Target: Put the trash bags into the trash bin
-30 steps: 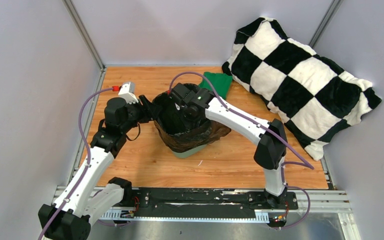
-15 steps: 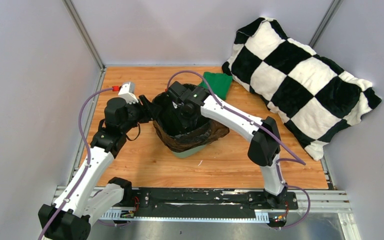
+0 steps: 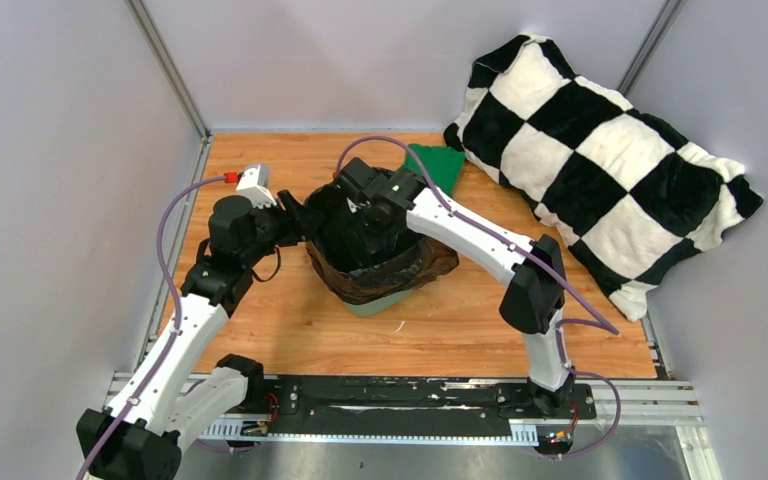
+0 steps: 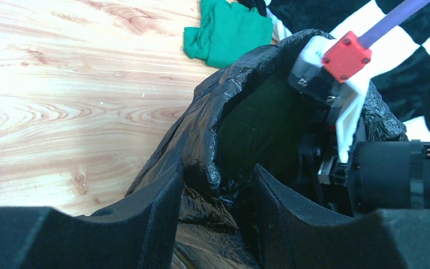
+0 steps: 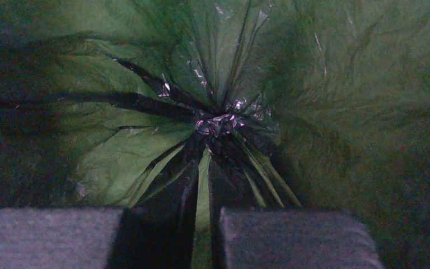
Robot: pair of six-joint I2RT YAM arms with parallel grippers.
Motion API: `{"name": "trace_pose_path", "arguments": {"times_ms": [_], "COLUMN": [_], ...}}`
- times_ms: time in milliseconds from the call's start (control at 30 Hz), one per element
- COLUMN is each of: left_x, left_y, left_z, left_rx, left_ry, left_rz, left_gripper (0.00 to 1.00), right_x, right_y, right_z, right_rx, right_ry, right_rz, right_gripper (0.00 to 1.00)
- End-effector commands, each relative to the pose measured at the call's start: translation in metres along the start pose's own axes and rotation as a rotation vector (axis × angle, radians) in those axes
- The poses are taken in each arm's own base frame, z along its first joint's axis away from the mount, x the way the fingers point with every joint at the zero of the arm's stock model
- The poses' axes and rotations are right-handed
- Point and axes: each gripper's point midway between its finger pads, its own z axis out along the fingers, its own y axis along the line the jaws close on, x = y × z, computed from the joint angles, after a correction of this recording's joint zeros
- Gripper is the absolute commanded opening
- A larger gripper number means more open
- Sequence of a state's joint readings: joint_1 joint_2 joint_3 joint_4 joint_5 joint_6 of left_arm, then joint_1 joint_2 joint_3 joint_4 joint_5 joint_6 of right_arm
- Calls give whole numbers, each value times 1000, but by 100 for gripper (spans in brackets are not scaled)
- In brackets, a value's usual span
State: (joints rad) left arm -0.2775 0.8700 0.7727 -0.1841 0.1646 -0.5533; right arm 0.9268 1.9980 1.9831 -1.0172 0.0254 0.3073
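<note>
The black trash bag (image 3: pixel 385 268) lines the mint-green trash bin (image 3: pixel 375 304), its rim draped over the outside. My left gripper (image 3: pixel 303 216) is at the bin's left rim. In the left wrist view it (image 4: pixel 218 190) is part open around the crinkled bag rim (image 4: pixel 201 129), one finger outside and one inside. My right gripper (image 3: pixel 365 232) reaches down into the bin. In the right wrist view it (image 5: pixel 173 224) is shut above the bag's gathered bottom seam (image 5: pixel 218 120), with green bin showing through the plastic. The bin's walls are mostly hidden by the bag.
A folded dark green cloth (image 3: pixel 436 167) lies just behind the bin, also in the left wrist view (image 4: pixel 227 31). A big black-and-white checked pillow (image 3: pixel 600 150) fills the back right. Grey walls enclose the wooden table (image 3: pixel 260 320).
My right wrist has shifted slightly left and back inside the bin. The left arm and the bag rim have not moved.
</note>
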Motion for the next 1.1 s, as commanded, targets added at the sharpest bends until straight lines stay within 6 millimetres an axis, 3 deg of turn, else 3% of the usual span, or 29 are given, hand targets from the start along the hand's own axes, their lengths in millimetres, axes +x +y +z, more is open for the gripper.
{"name": "trace_pose_path", "arguments": {"times_ms": [0,300,533,800,933,1067], "left_x": [32,33,33,33,34,33], "left_y": [15,17,18,18,19,19], "left_z": [0,-1,-1,-2,-2,-3], "left_rx": [-43,-49,-53,-56,-60,-61], "left_ry": [102,104,105,104,106,103], "left_rz": [9,9,11,11,14,14], "left_gripper": [49,49,49,50,50,51], "right_x": [-7,-11,-17,-32,-36,-32], "right_y": [-1,11,6,10,4,-26], "right_z": [-35,-58,-82,-124,-154,-182], "right_rx": [-21,-101,-91,-145,-143,-23], "right_ry": [-50,-87,-154,-290,-386,-496], "right_rz": [20,21,28,35,51,99], "right_gripper": [13,14,14,16,22,43]}}
